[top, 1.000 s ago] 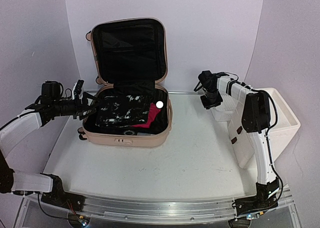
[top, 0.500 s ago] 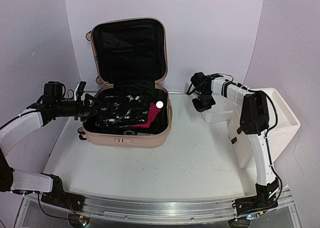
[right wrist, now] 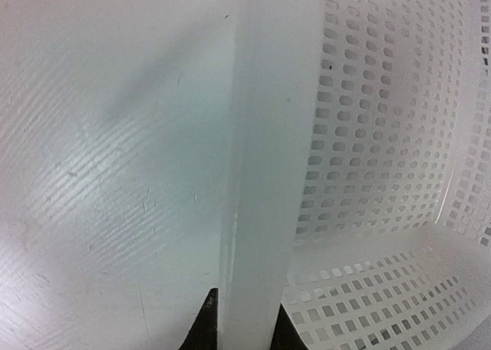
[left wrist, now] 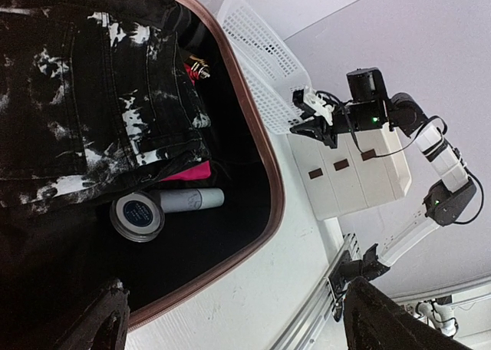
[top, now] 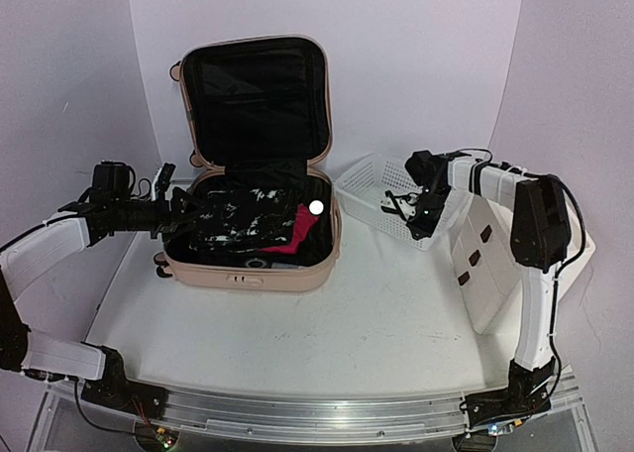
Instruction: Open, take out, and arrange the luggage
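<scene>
1. Seen from overhead, the large pale pink hard-shell suitcase (top: 248, 277) lies open on the white table (top: 347, 333). Its corners are rounded, and its black fabric-lined lid stands upright at the back.
2. The left gripper (top: 178, 209) hangs at the suitcase's left edge. Its jaws are spread wide and nothing is held between them.
3. A black denim garment splashed with white (left wrist: 92, 97) lies folded across the suitcase's lower half, with a crimson cloth (left wrist: 188, 172) showing under its edge.
4. The left wrist view looks into the dark floor of the suitcase. A flat round tin with a dark blue lid (left wrist: 138, 216) sits there, with a smooth white tube (left wrist: 188, 201) lying on its side just beside it.
5. Just to the right of the suitcase, a white perforated plastic basket (top: 371, 189) is tilted. The right gripper (top: 421, 214) is clamped on its rim at the side away from the suitcase.
6. The right wrist view shows that grip close up. A smooth, milky rim runs between two black fingertips (right wrist: 205, 327) pinched against it, and a mesh wall of small rounded slots curves off beside it.
7. Beyond the basket, further right of the suitcase, stands a white plastic drawer cabinet (top: 485, 264). The left wrist view shows three dark handles on it.
</scene>
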Tool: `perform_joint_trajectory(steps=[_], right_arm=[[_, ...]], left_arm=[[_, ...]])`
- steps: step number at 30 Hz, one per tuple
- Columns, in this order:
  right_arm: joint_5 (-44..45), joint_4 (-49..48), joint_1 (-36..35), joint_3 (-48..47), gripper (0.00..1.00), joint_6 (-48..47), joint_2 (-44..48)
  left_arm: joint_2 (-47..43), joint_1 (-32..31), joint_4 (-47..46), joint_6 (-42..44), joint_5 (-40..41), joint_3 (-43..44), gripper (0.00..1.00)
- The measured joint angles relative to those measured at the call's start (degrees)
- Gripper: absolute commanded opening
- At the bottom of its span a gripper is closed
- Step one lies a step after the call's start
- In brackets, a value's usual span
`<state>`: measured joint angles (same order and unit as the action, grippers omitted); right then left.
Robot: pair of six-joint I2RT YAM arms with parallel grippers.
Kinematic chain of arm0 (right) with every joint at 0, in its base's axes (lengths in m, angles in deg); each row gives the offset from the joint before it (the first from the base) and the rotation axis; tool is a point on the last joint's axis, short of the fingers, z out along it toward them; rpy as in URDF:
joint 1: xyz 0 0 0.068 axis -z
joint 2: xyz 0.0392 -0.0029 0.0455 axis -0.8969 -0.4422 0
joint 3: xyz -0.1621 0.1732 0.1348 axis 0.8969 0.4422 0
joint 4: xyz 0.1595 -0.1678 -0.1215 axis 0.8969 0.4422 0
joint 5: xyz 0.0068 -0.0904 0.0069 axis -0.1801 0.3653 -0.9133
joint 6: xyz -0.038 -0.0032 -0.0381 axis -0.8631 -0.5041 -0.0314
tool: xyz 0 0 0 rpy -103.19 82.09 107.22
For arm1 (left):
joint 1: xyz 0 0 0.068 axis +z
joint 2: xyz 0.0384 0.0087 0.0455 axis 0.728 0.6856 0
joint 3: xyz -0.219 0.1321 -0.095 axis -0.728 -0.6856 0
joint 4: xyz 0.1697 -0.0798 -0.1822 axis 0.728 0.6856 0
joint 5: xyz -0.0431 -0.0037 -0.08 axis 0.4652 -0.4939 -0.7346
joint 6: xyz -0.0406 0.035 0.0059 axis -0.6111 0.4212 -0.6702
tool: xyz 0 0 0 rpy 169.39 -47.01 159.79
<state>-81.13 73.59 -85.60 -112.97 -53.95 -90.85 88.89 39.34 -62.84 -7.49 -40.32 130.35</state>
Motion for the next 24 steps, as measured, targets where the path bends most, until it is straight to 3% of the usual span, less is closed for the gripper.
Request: perform_joint_trajectory(steps=[2,4,9,11,12,13,17,22,24], right_arm=[[-0.4,-0.4,1.1,3.3,0.18,-4.8,2.1],[-0.7,0.2,2.2,5.7,0.37,-9.1,4.4],[-2.3,4.2,1.6,8.7,0.71,-16.6,6.8],[-2.7,4.1,0.9,9.7,0.77,-16.7,7.2],[-2.8,3.8,0.5,9.9,0.94,-16.2,7.3],[-3.0,3.4,0.2,9.9,0.98,-15.5,7.4],[-1.6,0.9,-2.3,5.8,0.98,-10.3,5.9],[6.6,-5.8,-7.3,-5.1,0.98,-2.1,-2.5],[9.4,-8.6,-8.9,-8.9,0.9,0.9,-6.8]], left_arm=[[0.0,-0.1,0.0,0.0,0.0,0.5,0.98],[0.0,-0.1,0.0,0.0,0.0,0.7,0.98],[0.0,-0.1,0.1,0.1,0.0,0.7,0.98],[0.0,-0.1,0.1,0.1,0.0,0.7,0.98],[0.1,-0.1,0.1,0.1,0.0,0.7,0.98],[0.1,-0.1,0.1,0.1,0.0,0.7,0.98],[0.5,-0.3,0.1,0.1,0.1,0.7,0.98],[0.5,-1.0,0.1,-0.1,0.6,0.7,0.98],[0.3,-1.1,0.2,-0.1,1.0,0.7,0.98]])
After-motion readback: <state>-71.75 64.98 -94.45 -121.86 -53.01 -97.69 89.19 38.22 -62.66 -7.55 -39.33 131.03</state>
